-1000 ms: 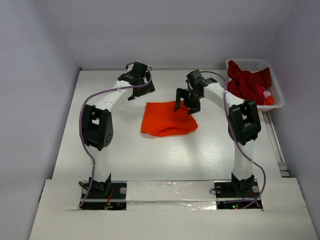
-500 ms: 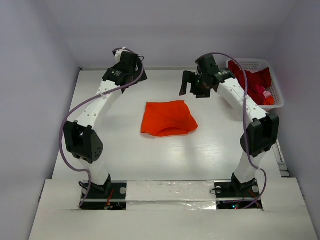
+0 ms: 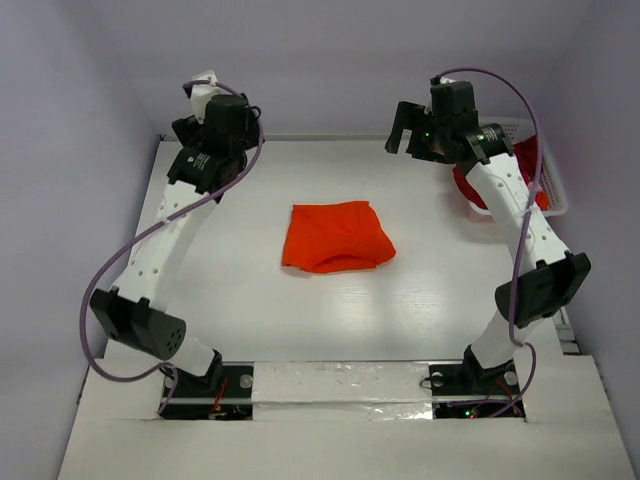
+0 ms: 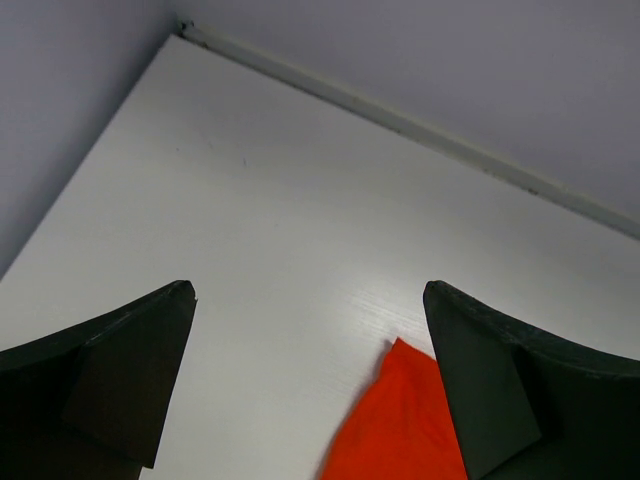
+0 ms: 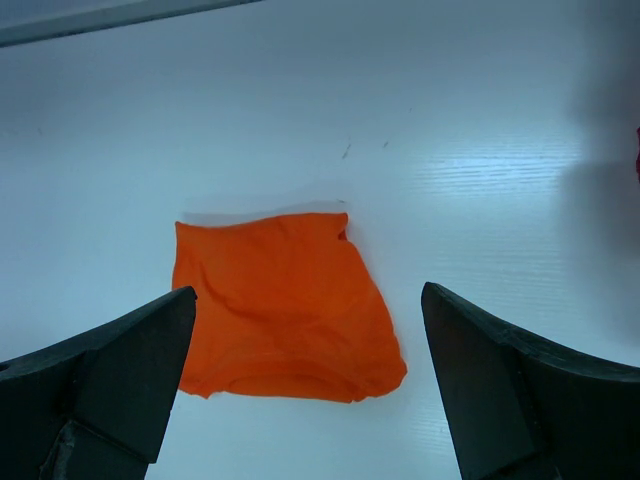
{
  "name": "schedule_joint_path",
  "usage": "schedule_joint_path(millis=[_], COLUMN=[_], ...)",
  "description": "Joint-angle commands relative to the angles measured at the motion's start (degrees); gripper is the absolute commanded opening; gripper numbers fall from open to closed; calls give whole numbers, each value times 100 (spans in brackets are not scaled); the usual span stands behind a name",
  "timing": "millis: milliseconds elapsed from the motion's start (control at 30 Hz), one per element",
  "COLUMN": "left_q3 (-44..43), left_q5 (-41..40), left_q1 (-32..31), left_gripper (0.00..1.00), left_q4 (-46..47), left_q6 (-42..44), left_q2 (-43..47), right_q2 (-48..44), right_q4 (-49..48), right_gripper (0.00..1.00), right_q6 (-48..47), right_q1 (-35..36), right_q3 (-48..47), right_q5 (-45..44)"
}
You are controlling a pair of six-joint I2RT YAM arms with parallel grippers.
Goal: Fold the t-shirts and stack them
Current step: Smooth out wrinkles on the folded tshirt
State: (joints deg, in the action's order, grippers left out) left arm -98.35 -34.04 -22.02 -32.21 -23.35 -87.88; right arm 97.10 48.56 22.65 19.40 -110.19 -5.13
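Item 1, orange t-shirt (image 3: 337,238): lying in a compact, roughly square fold on the white table (image 3: 240,300), about midway between the two arms and touched by neither. Item 2, dark red t-shirts (image 3: 527,160): heaped in the white latticed basket (image 3: 556,195) at the table's far right corner, partly hidden behind the right arm; count not discernible. Item 3, left gripper (image 4: 308,295): raised high near the far left corner, jaws spread wide with nothing between them; its wrist camera looks down on tabletop, with one corner of the orange cloth at the lower edge. Item 4, right gripper (image 5: 307,292): raised near the far right, just beside the basket, jaws likewise spread wide and holding nothing; its wrist camera shows the whole orange fold below, well apart from the fingers.
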Motion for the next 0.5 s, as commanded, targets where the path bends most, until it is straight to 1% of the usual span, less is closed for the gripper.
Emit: schedule_joint_path(millis=[0, 67, 133, 200, 233, 300, 333, 367, 400, 433, 467], left_q3=[-53, 16, 253, 447, 674, 799, 921, 1018, 1158, 1595, 1860], left_q5=[-523, -507, -331, -200, -86, 64, 169, 222, 379, 529, 756], left_q1=[22, 84, 137, 198, 250, 251, 251, 251, 251, 251, 303], left_gripper=[99, 99, 99, 99, 99, 99, 99, 99, 99, 99, 99], left_q4=[479, 635, 838, 1154, 1355, 1550, 1620, 1691, 1839, 2102, 2696], left_q6=[340, 410, 498, 490, 751, 833, 859, 763, 753, 797, 928], left_q2=[491, 517, 605, 658, 675, 632, 623, 640, 753, 841, 1068], right_q2=[-85, -217, -288, -463, -542, -831, -946, -1060, -1253, -1351, -1447], right_q4=[-425, -566, -663, -882, -1187, -1549, -2003, -2234, -2402, -2690, -2850], right_gripper=[100, 100, 100, 100, 100, 100, 100, 100, 100, 100, 100], right_q6=[-147, -497, -630, -946, -1069, -1289, -1481, -1501, -1501, -1475, -1370], right_q1=[-129, -129, -129, -129, -129, -129, -129, -129, -181, -252, -331], right_q3=[-292, -292, -328, -118, -12, 295, 714, 918, 1095, 1383, 1552], right_q5=[64, 152, -163, -375, -436, -786, -1014, -1017, -1252, -1289, -1176])
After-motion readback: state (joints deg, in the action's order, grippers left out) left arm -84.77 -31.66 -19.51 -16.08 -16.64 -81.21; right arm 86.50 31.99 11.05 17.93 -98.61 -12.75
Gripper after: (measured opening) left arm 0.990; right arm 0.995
